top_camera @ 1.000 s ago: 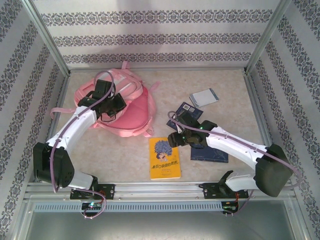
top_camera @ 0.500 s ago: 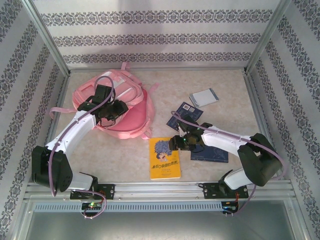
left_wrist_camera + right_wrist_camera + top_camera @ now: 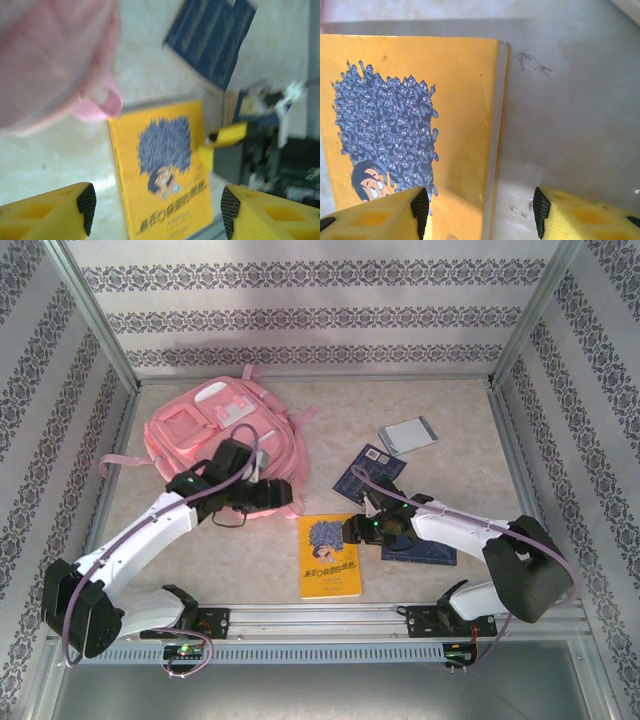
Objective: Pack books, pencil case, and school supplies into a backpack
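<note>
Yellow is your anchor: the yellow book [image 3: 330, 558] with its blue picture lies flat and closed on the table [image 3: 460, 470], cover up. Your right gripper [image 3: 480, 206] sits over that book's right edge near the far corner. Its jaws are well apart with nothing between them, one finger above the cover and the other above bare table just off the book. You cannot tell whether the fingers touch the surface.

Your left gripper [image 3: 157, 205] hangs just beyond the yellow book's far left corner, jaws wide and empty.

The backpack [image 3: 215, 425] lies beyond and to the left of the yellow book, front patches up. Its near edge is under your left wrist, and a pink strap loop [image 3: 100, 102] lies close to that same corner.

One navy book [image 3: 420, 548] lies just beside the yellow book's right edge, partly under your right arm. The white-labelled navy book [image 3: 368, 468] lies beyond the far right corner, and the grey-white notebook [image 3: 408, 434] is farther out the same way.
</note>
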